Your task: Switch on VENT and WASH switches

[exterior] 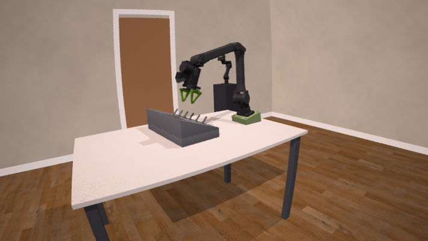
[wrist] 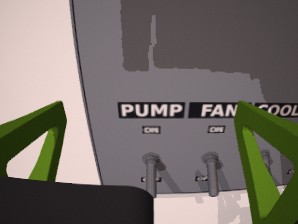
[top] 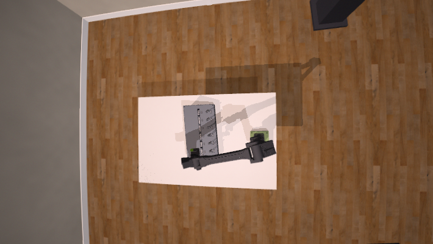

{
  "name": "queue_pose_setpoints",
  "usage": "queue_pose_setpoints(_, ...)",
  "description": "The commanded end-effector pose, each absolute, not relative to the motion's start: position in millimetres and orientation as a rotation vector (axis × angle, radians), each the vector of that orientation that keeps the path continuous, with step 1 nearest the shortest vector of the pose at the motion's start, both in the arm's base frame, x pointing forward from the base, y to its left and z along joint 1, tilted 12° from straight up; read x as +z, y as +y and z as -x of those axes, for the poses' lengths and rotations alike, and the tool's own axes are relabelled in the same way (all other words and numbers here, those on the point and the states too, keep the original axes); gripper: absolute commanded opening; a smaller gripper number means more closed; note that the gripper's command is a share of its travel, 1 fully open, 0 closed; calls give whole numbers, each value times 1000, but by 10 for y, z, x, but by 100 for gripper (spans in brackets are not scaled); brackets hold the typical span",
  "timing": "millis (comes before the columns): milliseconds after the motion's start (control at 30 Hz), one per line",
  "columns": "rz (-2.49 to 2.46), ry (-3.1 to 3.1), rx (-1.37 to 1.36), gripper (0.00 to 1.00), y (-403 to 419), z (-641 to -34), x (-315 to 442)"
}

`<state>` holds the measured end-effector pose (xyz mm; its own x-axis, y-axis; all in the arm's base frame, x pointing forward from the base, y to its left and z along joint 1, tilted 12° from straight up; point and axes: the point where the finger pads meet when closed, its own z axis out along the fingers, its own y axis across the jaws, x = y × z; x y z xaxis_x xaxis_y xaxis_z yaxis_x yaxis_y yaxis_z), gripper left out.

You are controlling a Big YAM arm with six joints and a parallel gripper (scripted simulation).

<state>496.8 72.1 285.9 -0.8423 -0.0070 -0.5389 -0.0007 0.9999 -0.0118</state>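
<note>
The grey wedge-shaped console (top: 191,128) (exterior: 181,131) (wrist: 200,36) stands on the white table (top: 158,143) (exterior: 120,169). A row of several toggle levers (top: 210,128) (exterior: 190,115) runs along it. My gripper (top: 193,150) (exterior: 189,97) (wrist: 150,110) is open and empty, hanging well above the PUMP end of the console. In the wrist view the PUMP lever (wrist: 152,171) and the FAN lever (wrist: 212,171) lean away from their ON marks. The COOL label (wrist: 280,111) shows at the edge, partly behind my right finger. The VENT and WASH switches are out of the wrist view.
The arm's green base (top: 259,134) (exterior: 246,118) sits at the table's edge beside the console. A dark cabinet (exterior: 224,96) (top: 330,13) stands on the floor behind the table. A brown door (exterior: 144,66) is in the back wall.
</note>
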Motion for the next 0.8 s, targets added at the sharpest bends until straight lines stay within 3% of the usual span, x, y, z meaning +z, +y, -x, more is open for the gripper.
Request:
queue_pose_setpoints(0, 11, 2554, -17, 100, 684, -5031, 2835)
queue_pose_setpoints(767, 13, 2560, -17, 100, 691, -5013, 2826)
